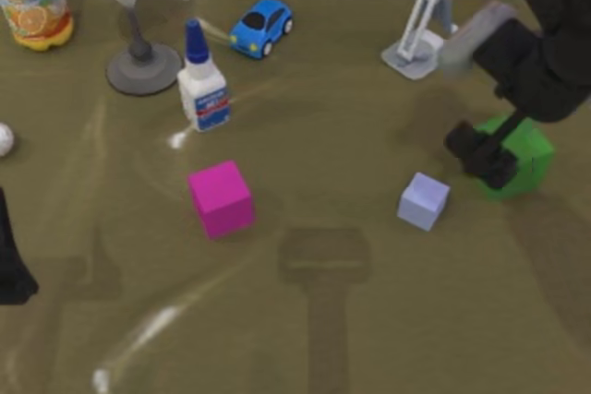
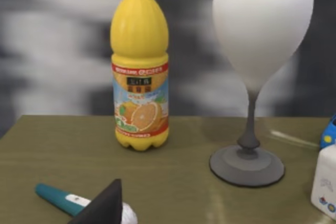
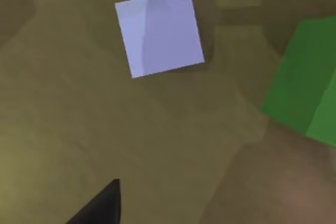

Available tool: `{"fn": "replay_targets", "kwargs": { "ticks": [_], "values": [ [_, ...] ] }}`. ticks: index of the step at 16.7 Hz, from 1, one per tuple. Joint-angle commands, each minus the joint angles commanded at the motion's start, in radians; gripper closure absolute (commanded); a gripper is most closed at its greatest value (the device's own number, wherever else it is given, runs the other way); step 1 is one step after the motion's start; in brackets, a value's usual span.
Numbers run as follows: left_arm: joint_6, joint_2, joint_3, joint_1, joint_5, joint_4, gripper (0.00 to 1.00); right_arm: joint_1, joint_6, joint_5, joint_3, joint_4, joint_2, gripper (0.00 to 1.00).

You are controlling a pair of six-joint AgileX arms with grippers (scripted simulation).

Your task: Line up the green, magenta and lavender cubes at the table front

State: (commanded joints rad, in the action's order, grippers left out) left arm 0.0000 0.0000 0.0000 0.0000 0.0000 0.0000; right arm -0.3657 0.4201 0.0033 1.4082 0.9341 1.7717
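Our right gripper [image 1: 482,154], spread open and empty at the frame's right, overlaps the green cube [image 1: 528,156] and could knock it into the lavender cube [image 1: 424,200].

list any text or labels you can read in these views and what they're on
No text reads clearly enough to quote.
Orange juice bottle: label with orange-slice picture and a red band of lettering, too blurred to read.
Glue bottle: blue and red label print, too small to read.
Cubes, toy car, table: no markings.
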Motion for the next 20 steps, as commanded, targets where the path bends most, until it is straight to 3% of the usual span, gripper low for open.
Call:
{"fn": "replay_targets", "kwargs": {
  "ticks": [8,15,20],
  "values": [
    [0.000,0.000,0.000,0.000,0.000,0.000,0.00,-0.092,0.105,0.000,0.378,0.219,0.426,0.00],
    [0.000,0.000,0.000,0.000,0.000,0.000,0.00,-0.090,0.108,0.000,0.385,0.220,0.437,0.00],
    [0.000,0.000,0.000,0.000,0.000,0.000,0.00,-0.094,0.108,0.000,0.291,0.061,0.498,0.00]
  ]
}}
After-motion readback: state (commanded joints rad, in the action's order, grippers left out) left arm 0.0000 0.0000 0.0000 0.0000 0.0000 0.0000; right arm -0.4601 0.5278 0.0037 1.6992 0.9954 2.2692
